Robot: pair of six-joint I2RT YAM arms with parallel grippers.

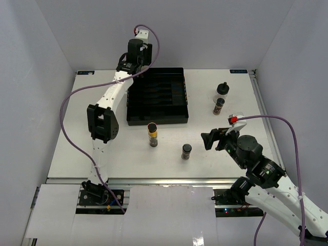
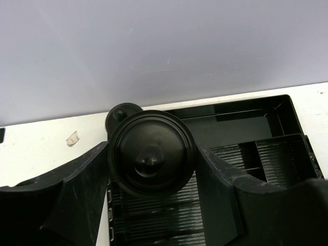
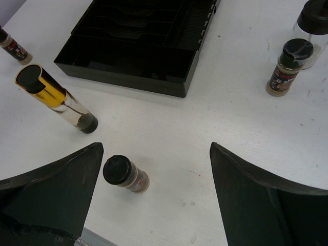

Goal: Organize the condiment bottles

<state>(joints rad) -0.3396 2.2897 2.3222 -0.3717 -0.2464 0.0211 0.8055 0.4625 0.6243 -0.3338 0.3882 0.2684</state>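
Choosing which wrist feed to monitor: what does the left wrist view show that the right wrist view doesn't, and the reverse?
Only left wrist: the left gripper shut on a knob-capped bottle over the black slotted tray, with a second black cap behind it. Only right wrist: the open right gripper above the table, the yellow-banded jar, a near spice jar, a far spice jar beside a clear bottle. Both: that tray.
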